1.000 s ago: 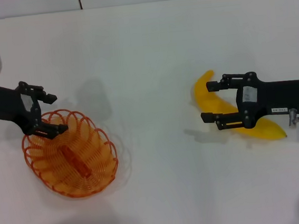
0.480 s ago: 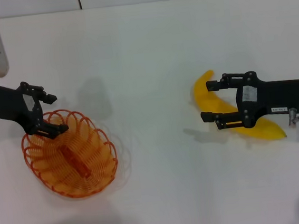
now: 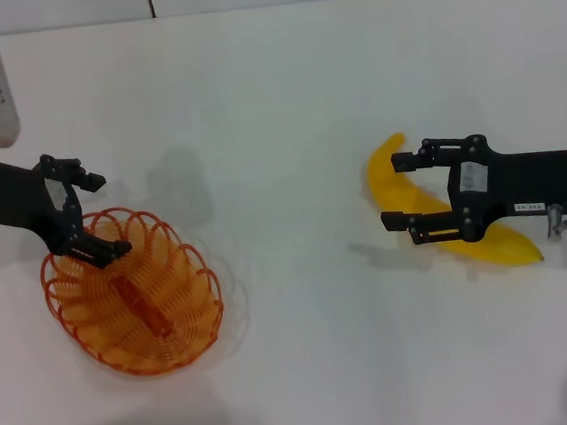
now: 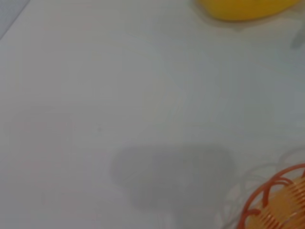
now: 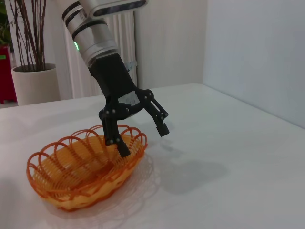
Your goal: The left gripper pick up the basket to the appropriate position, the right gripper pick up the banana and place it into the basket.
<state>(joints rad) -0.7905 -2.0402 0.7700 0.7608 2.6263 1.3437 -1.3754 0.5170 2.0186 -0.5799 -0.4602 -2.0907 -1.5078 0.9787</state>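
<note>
While both arms hover over the white desk (image 3: pixel 271 83), neither holds anything.
Head view: the left gripper (image 3: pixel 91 217), fingers spread, straddles the far-left rim of the basket (image 3: pixel 131 292); at right, the right gripper (image 3: pixel 398 191), fingers spread, hangs over the banana (image 3: pixel 398 185), whose long axis runs far-left to near-right. Right wrist view: one finger (image 5: pixel 119 141) dips inside the basket (image 5: pixel 81 167), the other outside.
</note>
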